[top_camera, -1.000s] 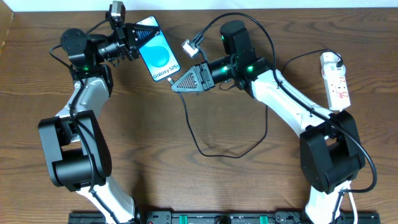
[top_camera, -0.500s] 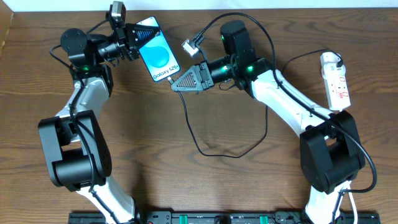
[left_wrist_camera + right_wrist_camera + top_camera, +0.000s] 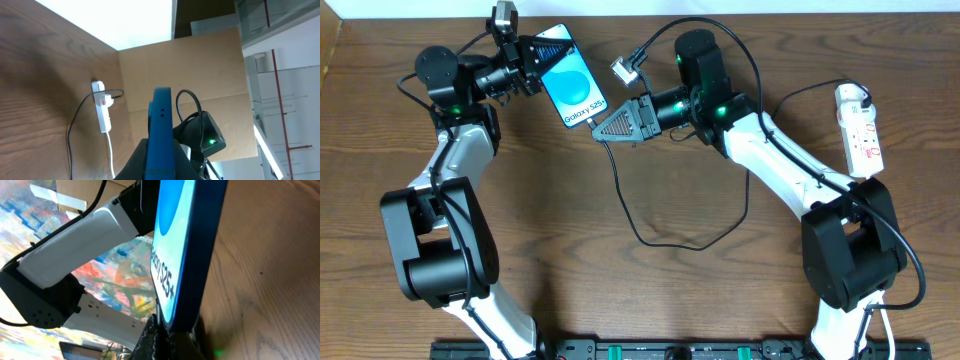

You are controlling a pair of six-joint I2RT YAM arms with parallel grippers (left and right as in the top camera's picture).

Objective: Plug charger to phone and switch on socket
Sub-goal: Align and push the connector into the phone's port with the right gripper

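**Cable end at the phone's lower edge**

Long thin black charger cable [image 3: 680,249] loops below the blue-screened, black-edged phone [image 3: 575,88]. Right claw [image 3: 601,134], pinched on the cable's end, meets the phone's bottom edge. The right wrist close-up hides the plug. Left claw [image 3: 545,60] clamps the phone. Narrow white power strip [image 3: 860,130] lies far right.

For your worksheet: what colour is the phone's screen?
Phone: blue with a lighter oval; overhead view.

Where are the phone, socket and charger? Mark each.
phone [image 3: 575,90]: overhead view, centre of screen
socket [image 3: 861,133]: overhead view, middle of white body
charger [image 3: 680,249]: overhead view, bottom of cable loop
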